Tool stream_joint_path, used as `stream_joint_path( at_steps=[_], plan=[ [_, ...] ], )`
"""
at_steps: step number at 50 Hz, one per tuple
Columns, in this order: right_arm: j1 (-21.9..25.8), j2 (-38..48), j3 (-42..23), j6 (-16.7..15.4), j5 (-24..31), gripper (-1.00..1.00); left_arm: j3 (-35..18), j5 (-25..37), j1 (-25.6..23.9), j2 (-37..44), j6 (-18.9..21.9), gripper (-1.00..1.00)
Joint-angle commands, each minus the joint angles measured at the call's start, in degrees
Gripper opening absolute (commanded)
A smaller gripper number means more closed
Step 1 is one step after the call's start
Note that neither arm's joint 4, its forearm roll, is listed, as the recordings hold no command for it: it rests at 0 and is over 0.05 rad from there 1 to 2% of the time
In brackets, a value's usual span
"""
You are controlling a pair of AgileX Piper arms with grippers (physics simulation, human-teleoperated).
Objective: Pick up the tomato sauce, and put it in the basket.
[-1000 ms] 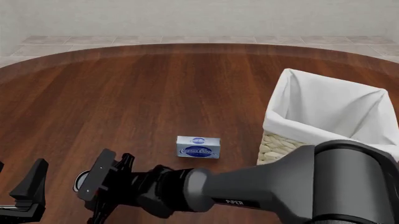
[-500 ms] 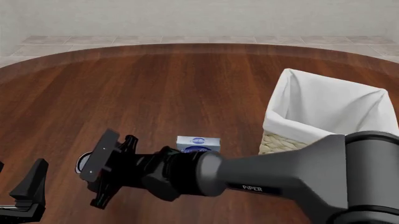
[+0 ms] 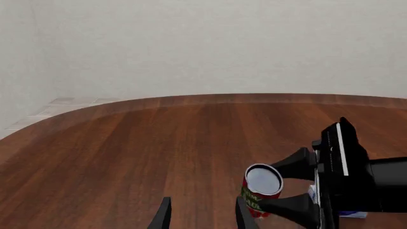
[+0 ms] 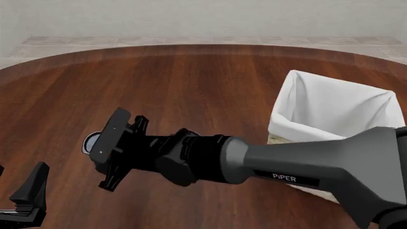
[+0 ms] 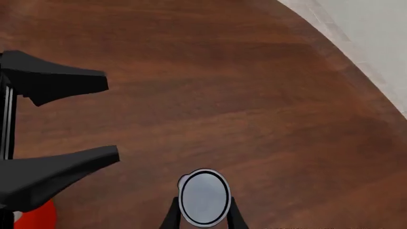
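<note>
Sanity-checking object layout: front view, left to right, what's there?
Left tool at the lower left edge → tomato sauce, only its silvery top showing behind the right tool → right tool on its arm crossing from the right → basket.
</note>
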Motion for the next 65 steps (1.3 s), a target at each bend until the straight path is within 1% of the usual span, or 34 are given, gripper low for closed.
stream_joint_path(
  at_steps=[1, 5, 6, 8, 11, 15, 18, 25, 26, 39, 47, 52, 54, 57, 61, 62, 65],
  plan=[
    [-1.73, -2.64, 0.22, -0.40, 0.18, -1.00, 0.00, 0.00, -0.01, 0.00, 0.00, 1.00],
    [-2.67, -3.26, -0.12, -0.32, 0.74, -1.00, 0.00, 0.00, 0.01, 0.01, -0.01, 1.00],
    [-3.04, -3.48, 0.17, -1.20, 0.39, -1.00, 0.00, 0.00, 0.00, 0.00, -0.01, 1.00],
    [-3.49, -3.88, -0.02, -0.75, 0.67, -1.00, 0.00, 0.00, -0.01, 0.00, 0.00, 1.00],
    [-4.27, -4.74, 0.52, -1.27, 0.14, -1.00, 0.00, 0.00, 0.00, 0.00, 0.01, 1.00],
    [-5.11, -5.71, 0.96, -1.12, -0.09, -1.00, 0.00, 0.00, 0.00, 0.00, 0.01, 1.00],
    [-5.29, -6.92, 1.57, -0.10, -0.21, -1.00, 0.00, 0.00, 0.01, -0.01, -0.01, 1.00],
    [-6.68, -8.64, 2.24, -0.35, -0.29, -1.00, 0.00, 0.00, 0.01, 0.00, -0.01, 1.00],
    [-7.06, -8.93, 2.12, 0.32, -0.17, -1.00, 0.00, 0.00, 0.00, 0.01, 0.01, 1.00],
    [-9.88, -13.25, 3.72, -1.45, 0.91, -1.00, 0.00, 0.00, 0.00, 0.01, 0.00, 1.00],
    [-11.53, -15.13, 4.99, -1.65, 1.35, -1.00, 0.00, 0.00, 0.00, 0.00, 0.00, 1.00],
    [-13.93, -15.96, 5.47, -2.12, 1.33, -1.00, 0.00, 0.00, -0.01, 0.00, 0.01, 1.00],
    [-14.12, -16.75, 5.82, -1.92, 1.53, -1.00, 0.00, 0.00, -0.01, 0.00, 0.00, 1.00],
    [-14.97, -17.37, 5.69, -1.61, 2.06, -1.00, 0.00, 0.00, 0.00, 0.00, 0.01, 1.00],
    [-16.24, -17.40, 5.19, -2.07, 2.52, -1.00, 0.00, 0.00, 0.00, -0.01, -0.01, 1.00],
    [-16.76, -17.11, 4.54, -1.70, 2.80, -1.00, 0.00, 0.00, 0.00, 0.00, 0.00, 1.00],
    [-17.94, -17.16, 4.50, -2.14, 2.65, -1.00, 0.00, 0.00, -0.01, -0.01, 0.01, 1.00]
  ],
)
